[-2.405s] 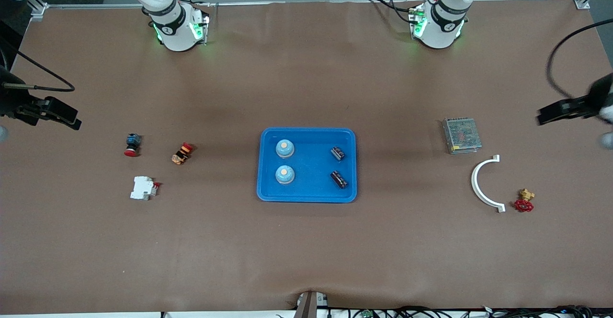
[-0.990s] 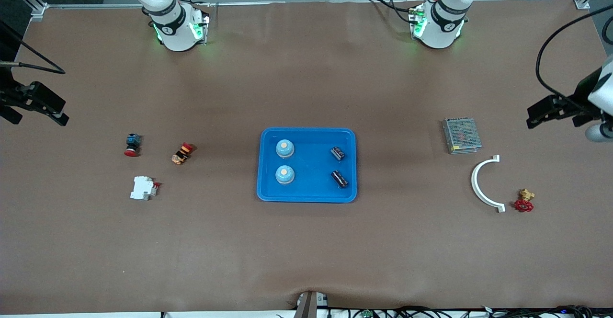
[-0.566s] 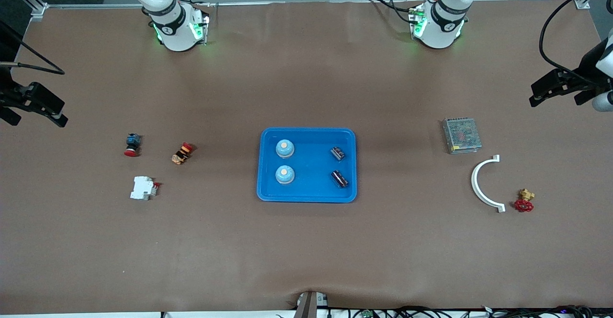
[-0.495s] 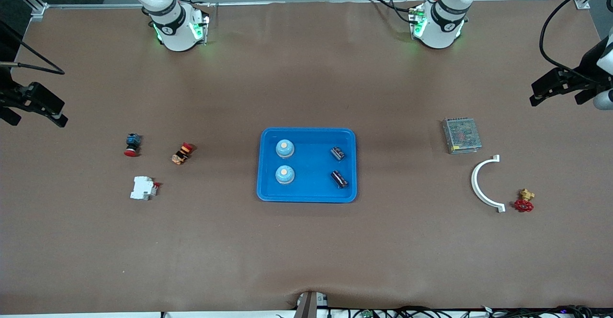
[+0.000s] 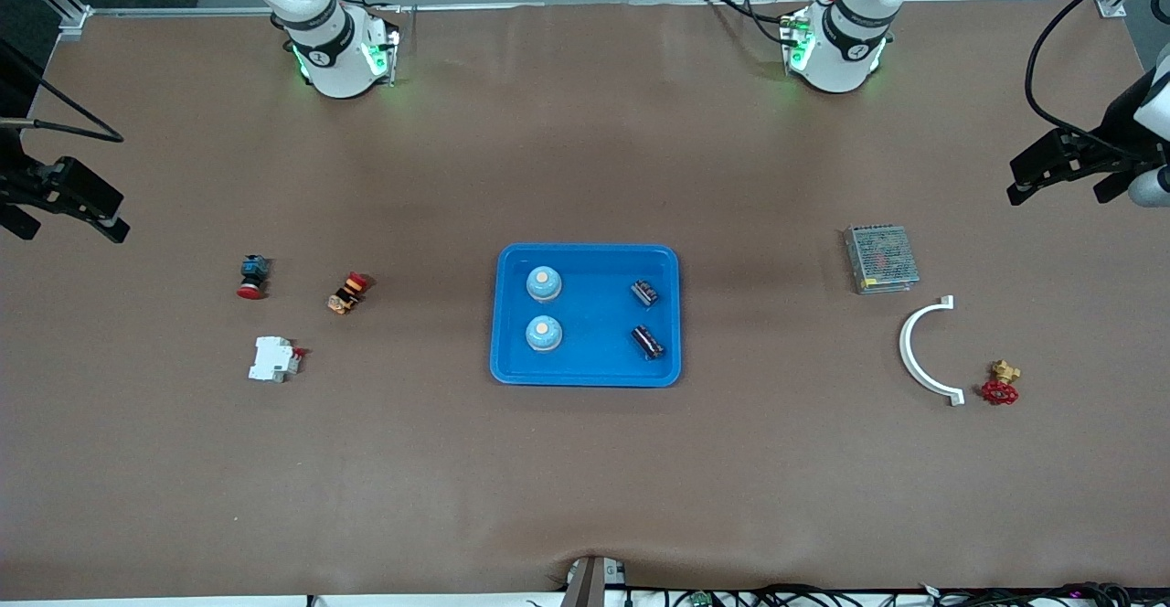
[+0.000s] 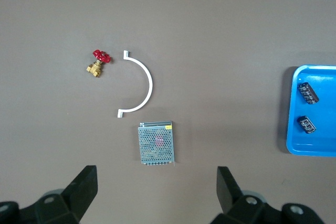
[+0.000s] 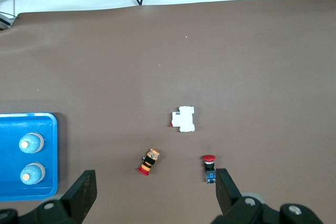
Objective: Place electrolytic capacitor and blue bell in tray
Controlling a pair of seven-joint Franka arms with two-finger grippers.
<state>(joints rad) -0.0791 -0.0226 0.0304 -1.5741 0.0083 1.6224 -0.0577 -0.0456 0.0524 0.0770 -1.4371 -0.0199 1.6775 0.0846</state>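
Note:
The bright-blue tray (image 5: 594, 314) lies mid-table. In it stand two blue bells (image 5: 543, 283) (image 5: 543, 334) and lie two dark electrolytic capacitors (image 5: 645, 292) (image 5: 648, 341). My left gripper (image 5: 1028, 177) hangs open and empty over the table's edge at the left arm's end, well away from the tray. My right gripper (image 5: 101, 214) hangs open and empty over the right arm's end. In the left wrist view the left gripper (image 6: 156, 182) holds nothing, with the tray's rim (image 6: 294, 145) and both capacitors (image 6: 308, 92) off to one side. The right wrist view shows the right gripper (image 7: 155, 184), the tray (image 7: 52, 156) and both bells (image 7: 30, 142).
Toward the left arm's end lie a metal mesh box (image 5: 881, 258), a white curved piece (image 5: 917, 354) and a red-handled brass valve (image 5: 1001, 386). Toward the right arm's end lie a white breaker (image 5: 273, 359), a red push button (image 5: 251, 276) and an orange-black button (image 5: 347, 292).
Both grippers have risen slightly. The left one has kept shifting slightly, while the right one has held still since rising. Nothing in the tray has moved.

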